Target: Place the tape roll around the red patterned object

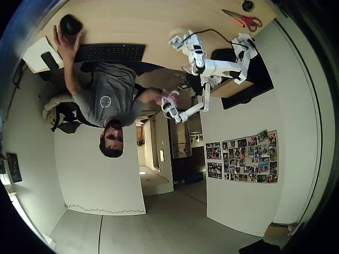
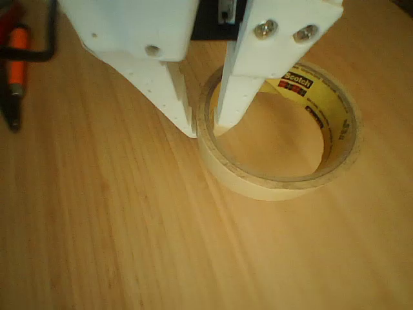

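The white two-finger pincer [image 2: 205,129], jaws narrowly parted, straddles the near wall of a cream-yellow tape roll [image 2: 279,182], one finger inside the hole, one outside. The ring lies flat on the pale wooden desk [image 2: 129,245], hole upward. Orange-handled tools [image 2: 18,64] rest at upper left.

The desk [image 1: 143,21] is of light wood with a clear grain. In the overhead view, white walls [image 1: 238,116] stand around it, and one wall carries a board of many small photos [image 1: 242,157]. The floor [image 1: 175,222] is grey. An open doorway [image 1: 175,153] leads to a darker room with small lights.
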Motion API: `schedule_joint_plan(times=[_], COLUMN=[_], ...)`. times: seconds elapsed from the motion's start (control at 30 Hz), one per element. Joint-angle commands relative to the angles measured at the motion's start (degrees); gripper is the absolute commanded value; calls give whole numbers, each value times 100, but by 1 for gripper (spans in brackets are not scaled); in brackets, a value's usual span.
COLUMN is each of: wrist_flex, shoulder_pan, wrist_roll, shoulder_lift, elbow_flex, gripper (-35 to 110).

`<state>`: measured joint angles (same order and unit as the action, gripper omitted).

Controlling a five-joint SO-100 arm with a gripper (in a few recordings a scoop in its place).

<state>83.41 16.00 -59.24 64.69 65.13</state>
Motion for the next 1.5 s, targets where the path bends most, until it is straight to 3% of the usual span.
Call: schedule_joint_plan(times=[0.0, 0.33, 0.63, 0.93, 1.17, 1.3, 1.47], wrist_flex=[176, 439, 255, -712, -1099, -1134, -1063], shoulder_pan=[237, 1758, 3173, 3067, 2953, 2962, 2936], wrist_roll=[-589, -1459, -800, -536, -554, -554, -624], shoulder_lift=[940, 1925, 2065, 2716, 3006, 3006, 2979], elbow_flex=[-272, -158, 967, 3094, 3779, 3771, 3621], gripper=[0, 0, 0, 0, 0, 16, 25])
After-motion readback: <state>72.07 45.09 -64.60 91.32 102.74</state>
